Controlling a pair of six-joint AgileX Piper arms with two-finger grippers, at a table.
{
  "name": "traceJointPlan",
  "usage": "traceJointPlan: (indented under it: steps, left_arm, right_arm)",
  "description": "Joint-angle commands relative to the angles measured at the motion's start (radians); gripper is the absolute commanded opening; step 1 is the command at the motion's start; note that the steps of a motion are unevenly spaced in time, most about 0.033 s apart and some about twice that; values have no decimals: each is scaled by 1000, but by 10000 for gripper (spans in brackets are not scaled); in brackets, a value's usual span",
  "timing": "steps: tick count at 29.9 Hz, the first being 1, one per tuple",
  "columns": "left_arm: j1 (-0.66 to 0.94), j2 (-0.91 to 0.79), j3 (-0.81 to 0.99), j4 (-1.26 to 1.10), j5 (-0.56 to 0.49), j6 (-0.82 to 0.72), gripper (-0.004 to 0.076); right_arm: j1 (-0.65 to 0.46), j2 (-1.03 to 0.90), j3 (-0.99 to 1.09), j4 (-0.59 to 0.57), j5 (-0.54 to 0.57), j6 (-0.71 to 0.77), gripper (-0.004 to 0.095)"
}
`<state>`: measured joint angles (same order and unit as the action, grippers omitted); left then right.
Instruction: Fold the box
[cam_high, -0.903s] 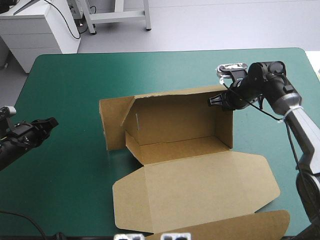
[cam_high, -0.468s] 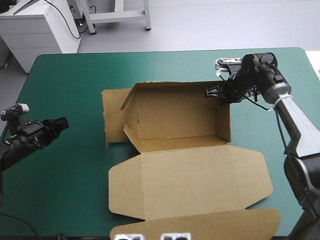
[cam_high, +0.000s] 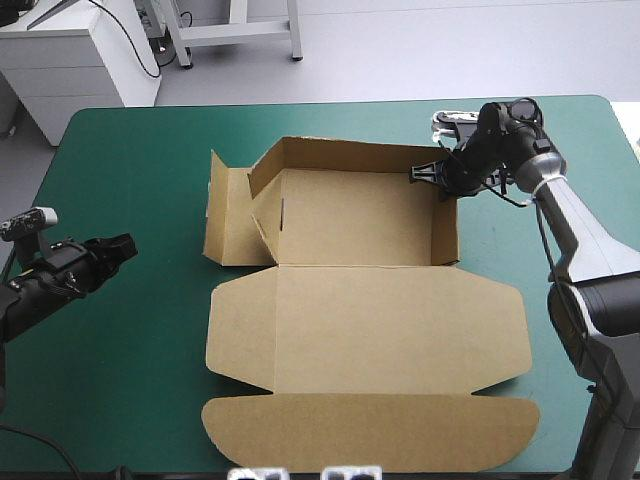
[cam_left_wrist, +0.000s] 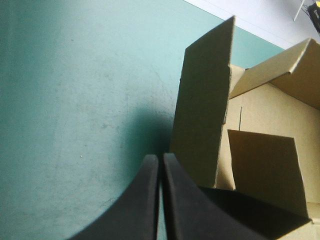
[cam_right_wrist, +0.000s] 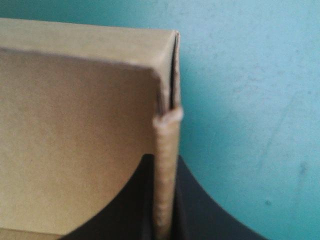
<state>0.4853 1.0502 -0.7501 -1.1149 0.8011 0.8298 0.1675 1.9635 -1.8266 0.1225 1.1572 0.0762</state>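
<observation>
The brown box lies mid-table as an open tray, its lid flat toward the near edge. Back and right walls stand up; at the left end a flap leans outward. My right gripper is shut on the box, pinching the top of the right wall at the far right corner. In the right wrist view the wall's edge runs up between the black fingers. My left gripper is shut and holds nothing, off to the left of the box. Seen from the left wrist, the left gripper points at the upright left flap.
Teal-green cover shows on all sides of the box. The lid's rounded tuck flap reaches close to the table's near edge. A white cabinet stands beyond the far left corner.
The right gripper has dragged the box's right wall away from me, and the whole box slid and squared up. The lid now lies flatter and straighter. The left gripper advanced a little toward the box.
</observation>
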Motion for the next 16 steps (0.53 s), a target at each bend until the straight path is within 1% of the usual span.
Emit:
traceJointPlan:
  steps: [1,7,9,11,12,14,16]
  left_arm:
    - [-8,-11,-26,-53,-16,6,6]
    - [-8,-11,-26,-53,-20,6,6]
    - [-8,-11,-26,-53,-20,6,6]
    - [-8,-11,-26,-53,-20,6,6]
    - [-8,-11,-26,-53,-20,6,6]
    - [-8,-11,-26,-53,-20,6,6]
    - [-8,-11,-26,-53,-18,6,6]
  right_arm:
    - [-5,-5,-13,-24,87,-16,-14]
    - [-5,6,-30,-26,62,-66,-1]
    - [-7,6,-43,-32,62,-68,38]
    - [-10,6,-59,-32,62,-68,107]
    - [-14,6,-67,-24,62,-68,162]
    - [-18,6,-89,-28,70,-68,284]
    - [-28,6,-117,-28,80,-68,442]
